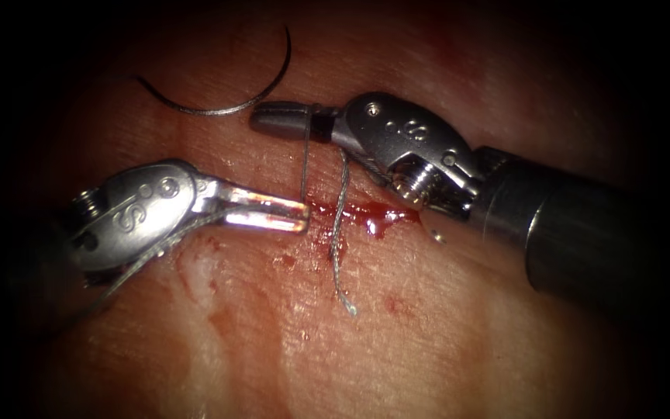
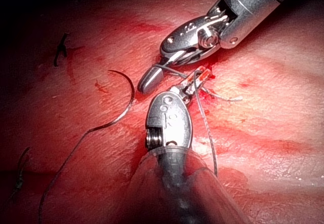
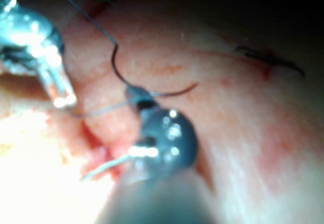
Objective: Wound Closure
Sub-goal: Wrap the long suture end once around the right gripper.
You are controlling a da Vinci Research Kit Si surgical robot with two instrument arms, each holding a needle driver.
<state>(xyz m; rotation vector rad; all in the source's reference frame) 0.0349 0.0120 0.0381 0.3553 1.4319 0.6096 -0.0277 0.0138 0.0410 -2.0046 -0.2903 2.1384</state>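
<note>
Left tool [image 1: 292,216]: jaws clamped on thread [image 1: 304,167] at the cut.
Right tool [image 1: 277,119]: jaws shut, the same thread looped around them.
Needle [image 1: 226,101]: free on tissue [image 1: 428,341], upper left of frame.

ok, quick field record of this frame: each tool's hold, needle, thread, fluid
left tool: jaws shut on the thread, a strand rising from its tip
right tool: jaws shut, the same thread looped around them
needle: free, lying on the tissue beyond the tools, not in the tissue, held by neither
thread tail: loose, hangs from the right tool over the cut, frayed end on the tissue
red fluid: small pool at the cut, between the tools
</note>
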